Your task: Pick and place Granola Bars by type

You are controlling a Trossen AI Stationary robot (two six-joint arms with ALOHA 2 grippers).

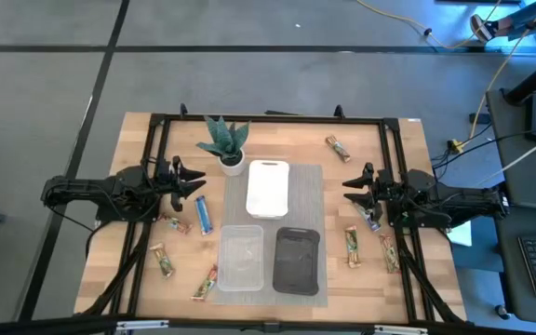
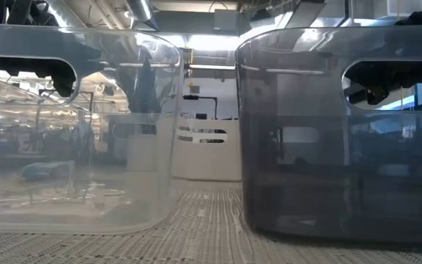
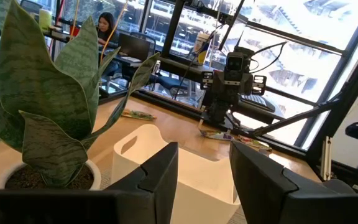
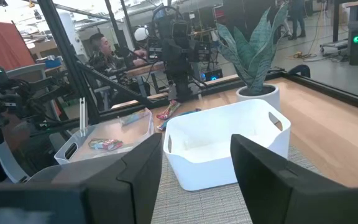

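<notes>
- Three rectangular trays grouped on a grey woven mat (image 1: 311,186) at the middle of the wooden tabletop (image 1: 394,288): white plastic tray (image 1: 268,189) toward the far edge, clear plastic tray (image 1: 241,258) and dark smoky tray (image 1: 297,261) side by side toward the near edge.
- White tray empty, seen from above and from the right wrist view (image 4: 225,146).
- Dark tray with nothing visible inside from above; clear tray empty too, though the right wrist view shows something small and colourful beyond it (image 4: 104,144), through its clear wall.
- Small potted snake plant in a white pot (image 1: 228,147) just beside the white tray's far left corner.
- Wrapped granola bars scattered flat on bare wood at both sides of the trays: blue-wrapped bar (image 1: 203,215) left of the mat, two more (image 1: 177,224) (image 1: 163,261) nearer the left edge, one (image 1: 205,283) touching or just beside the clear tray's near left corner.
- On the right side: one bar (image 1: 339,148) near the far right corner, green-and-tan bar (image 1: 352,247) right of the dark tray, another (image 1: 390,253) near the right edge.
- Left gripper (image 1: 196,183) raised over the left side, fingers spread apart and holding nothing, blue-wrapped bar just nearward of it.
- Right gripper (image 1: 350,187) over the right side, facing the white tray, fingers parted and empty; one bar (image 1: 371,220) lying close beside it, not between the fingers.
</notes>
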